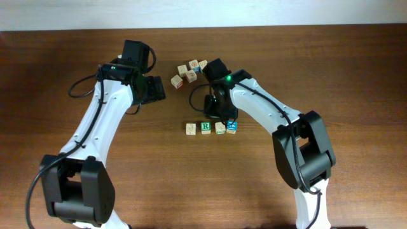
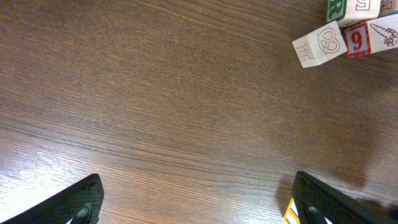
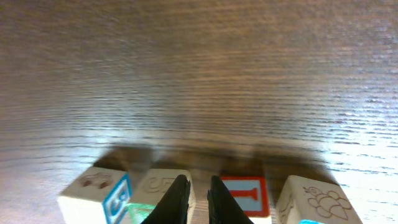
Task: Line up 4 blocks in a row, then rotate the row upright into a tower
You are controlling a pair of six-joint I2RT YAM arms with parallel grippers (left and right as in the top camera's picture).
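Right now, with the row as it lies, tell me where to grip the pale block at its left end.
Probably best to come straight down from above and pinch the pale block by its near and far faces. Both stand free, while the green R block sits close beside it on the right, leaving little room there.

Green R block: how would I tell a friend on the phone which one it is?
On the wooden table, look near the middle for a row of four blocks, apart from the loose cluster farther back. In the overhead view, the green R block is second from the left. Its neighbours are pale wood; the far-right one is blue.
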